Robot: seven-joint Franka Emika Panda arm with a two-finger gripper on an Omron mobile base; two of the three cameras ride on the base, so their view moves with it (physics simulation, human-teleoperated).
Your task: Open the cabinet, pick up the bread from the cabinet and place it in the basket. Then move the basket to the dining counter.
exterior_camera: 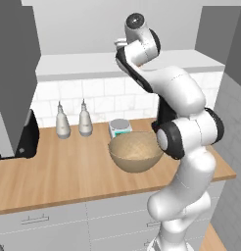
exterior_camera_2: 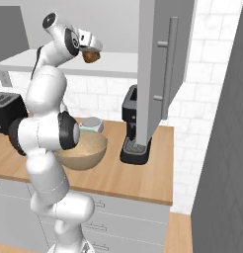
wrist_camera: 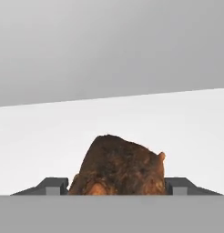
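Left base view: a wood worktop [exterior_camera: 68, 171] backed by white tiles [exterior_camera: 98, 100] carries the tan basket [exterior_camera: 135, 151], two pale bottles [exterior_camera: 62, 122] and a small scale [exterior_camera: 120, 127] behind the basket. A dark appliance [exterior_camera: 25, 139] sits at the left end. Grey drawers [exterior_camera: 54, 220] run below. The arm reaches up towards the open cabinet's pale shelf [exterior_camera: 88, 63].

Right base view: the cabinet door [exterior_camera_2: 155, 64] stands swung open, its metal bar handle [exterior_camera_2: 169, 66] facing the camera. A black coffee machine [exterior_camera_2: 133, 126] stands beneath it on the worktop. The gripper [exterior_camera_2: 91, 51] is at shelf height with the bread [exterior_camera_2: 92, 57] at its tip. The basket sits low beside the arm.

Hand view: the bread fills the gap between both fingertips [wrist_camera: 52, 185], which press its sides; the claw is clenched on it. The pale shelf floor lies beneath and beyond.
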